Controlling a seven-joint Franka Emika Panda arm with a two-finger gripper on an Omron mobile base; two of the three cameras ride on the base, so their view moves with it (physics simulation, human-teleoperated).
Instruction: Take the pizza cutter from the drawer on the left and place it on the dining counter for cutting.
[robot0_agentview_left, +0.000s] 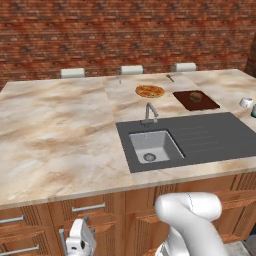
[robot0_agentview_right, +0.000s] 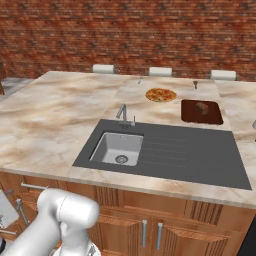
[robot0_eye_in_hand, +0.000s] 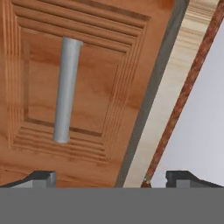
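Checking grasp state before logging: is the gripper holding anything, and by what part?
Nothing held. The gripper is open in front of the brown wooden drawer front, its fingertips spread and clear of the silver bar handle.

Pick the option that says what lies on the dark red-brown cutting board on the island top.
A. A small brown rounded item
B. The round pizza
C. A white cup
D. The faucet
A: a small brown rounded item sits on the cutting board, while the pizza lies on the dining counter to the board's left and apart from it.
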